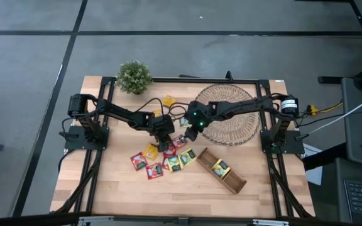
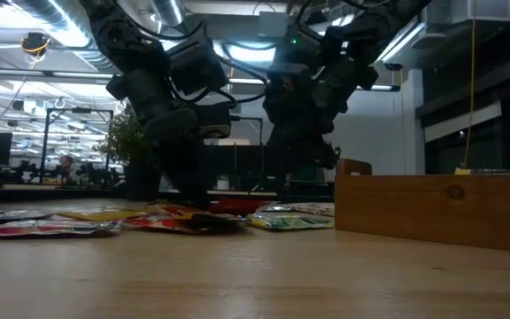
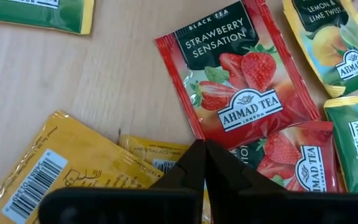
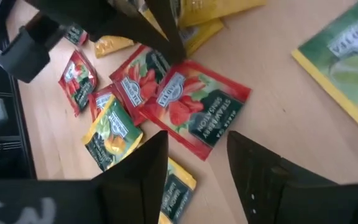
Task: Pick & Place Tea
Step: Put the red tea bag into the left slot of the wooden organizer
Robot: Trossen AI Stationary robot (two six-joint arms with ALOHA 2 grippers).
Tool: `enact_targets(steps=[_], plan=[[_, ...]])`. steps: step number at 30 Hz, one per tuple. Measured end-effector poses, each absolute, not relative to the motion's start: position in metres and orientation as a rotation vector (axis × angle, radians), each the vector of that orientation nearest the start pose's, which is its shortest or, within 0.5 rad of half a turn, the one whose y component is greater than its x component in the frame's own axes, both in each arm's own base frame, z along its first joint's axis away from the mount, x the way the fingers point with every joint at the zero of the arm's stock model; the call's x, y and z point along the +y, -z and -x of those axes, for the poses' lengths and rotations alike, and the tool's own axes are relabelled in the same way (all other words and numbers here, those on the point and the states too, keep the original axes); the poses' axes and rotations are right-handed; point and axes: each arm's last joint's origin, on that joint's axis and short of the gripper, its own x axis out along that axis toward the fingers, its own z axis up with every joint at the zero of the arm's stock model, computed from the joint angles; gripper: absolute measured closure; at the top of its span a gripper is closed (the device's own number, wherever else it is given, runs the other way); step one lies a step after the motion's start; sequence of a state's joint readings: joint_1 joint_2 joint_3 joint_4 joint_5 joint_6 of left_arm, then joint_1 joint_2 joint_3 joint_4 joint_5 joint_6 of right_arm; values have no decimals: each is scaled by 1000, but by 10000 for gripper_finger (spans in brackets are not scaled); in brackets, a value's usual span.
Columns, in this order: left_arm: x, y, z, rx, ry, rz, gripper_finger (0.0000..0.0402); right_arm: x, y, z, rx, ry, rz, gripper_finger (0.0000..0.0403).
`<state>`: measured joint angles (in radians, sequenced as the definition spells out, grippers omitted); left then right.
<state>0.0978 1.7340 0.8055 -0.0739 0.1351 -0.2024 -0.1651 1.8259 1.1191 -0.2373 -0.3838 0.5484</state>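
Down among the sachets (image 1: 162, 160) at mid-table, the left gripper (image 3: 202, 155) has its fingers pinched together, tips meeting over the edge of a yellow sachet (image 3: 73, 171) beside a strawberry sachet (image 3: 241, 74); whether it grips one I cannot tell. Just beside it, the right gripper (image 4: 197, 162) hangs with fingers spread, empty. One sachet lies in the tray (image 1: 231, 181), near the mat (image 1: 228, 113).

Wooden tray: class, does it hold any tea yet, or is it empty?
Not empty. The high view shows one yellow-green sachet lying in the wooden tray; the other sachets lie on the table.
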Motion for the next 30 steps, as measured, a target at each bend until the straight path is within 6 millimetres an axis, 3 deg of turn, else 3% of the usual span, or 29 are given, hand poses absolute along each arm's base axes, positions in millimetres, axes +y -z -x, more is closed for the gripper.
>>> enact_targets(steps=[5,17,30], plan=[[29,-123,-310,969,-159,301,397,-53,-164,-360,1008,68,-786,237],[27,-125,-314,925,-190,282,398,-54,-136,-364,1084,48,-826,238],[26,-127,-315,909,-193,305,398,-63,-133,-362,1090,74,-852,238]])
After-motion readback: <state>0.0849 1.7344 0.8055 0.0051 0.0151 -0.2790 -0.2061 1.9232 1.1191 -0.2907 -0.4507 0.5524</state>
